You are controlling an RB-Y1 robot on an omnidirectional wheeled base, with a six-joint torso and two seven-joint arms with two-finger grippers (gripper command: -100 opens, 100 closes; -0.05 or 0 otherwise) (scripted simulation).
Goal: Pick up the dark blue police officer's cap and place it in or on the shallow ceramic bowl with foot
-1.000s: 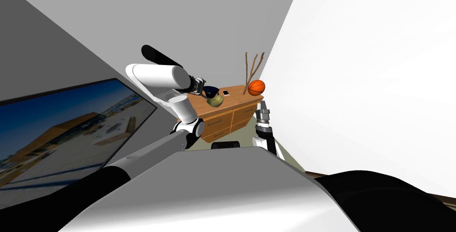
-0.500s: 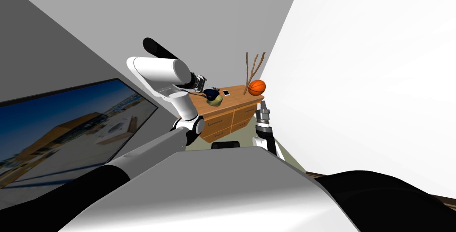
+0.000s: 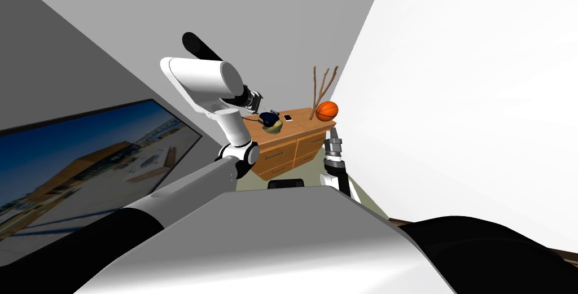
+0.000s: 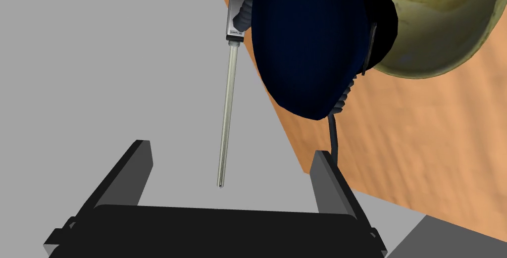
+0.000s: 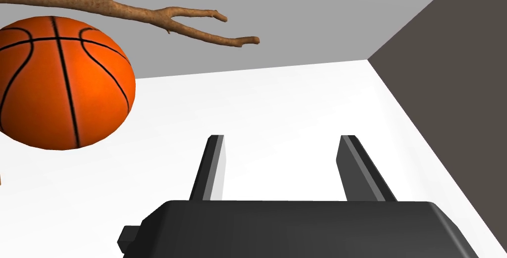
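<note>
cap on bowl, probe beside

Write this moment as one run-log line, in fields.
left claw: open, empty | dark blue peaked cap: resting on olive-green shallow bowl | right claw: open, empty

The dark blue cap covers part of the bowl; both run past the view's edge.
</note>
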